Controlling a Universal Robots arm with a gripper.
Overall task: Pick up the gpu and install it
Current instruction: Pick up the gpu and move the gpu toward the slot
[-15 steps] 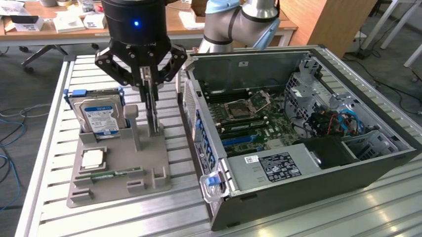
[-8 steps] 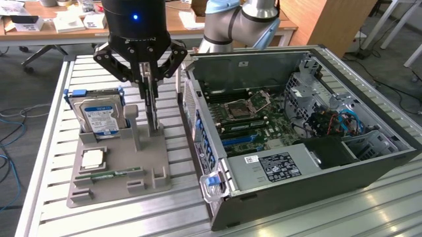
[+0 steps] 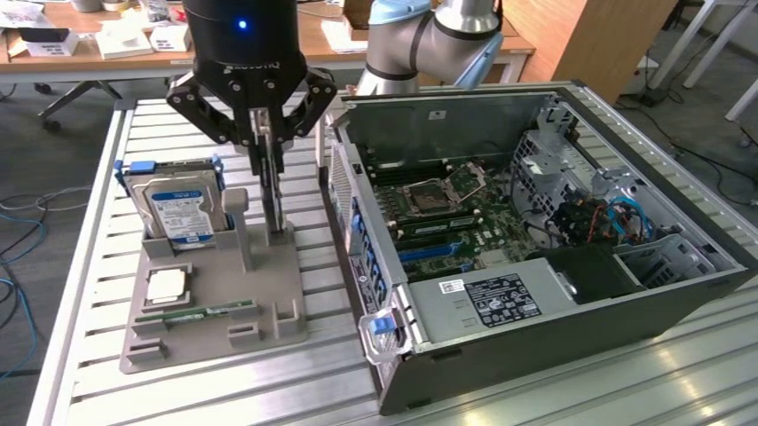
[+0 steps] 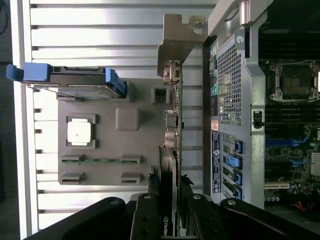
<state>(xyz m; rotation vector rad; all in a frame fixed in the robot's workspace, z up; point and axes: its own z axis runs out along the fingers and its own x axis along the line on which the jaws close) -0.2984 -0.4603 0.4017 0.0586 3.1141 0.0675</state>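
Note:
The gpu [image 3: 276,204] hangs on edge above the grey holder [image 3: 272,302], a thin dark card with its lower end clear of the holder base. My gripper [image 3: 265,151] hangs straight above it, and its fingers come together on the card's upper edge. In the wrist view the gpu [image 4: 172,125] runs edge-on from its silvery bracket [image 4: 177,37] down to my gripper [image 4: 169,200], with a black finger [image 4: 150,205] pressed close on each side. The card is out of the holder [image 4: 140,145].
The holder carries a hard drive [image 3: 180,209] in a blue caddy, a processor chip [image 3: 167,284] and a green memory stick [image 3: 195,312]. The open computer case [image 3: 533,231] lies just to the exterior view's right, its motherboard slots [image 3: 432,253] exposed. All of it rests on a slatted metal table [image 3: 95,266].

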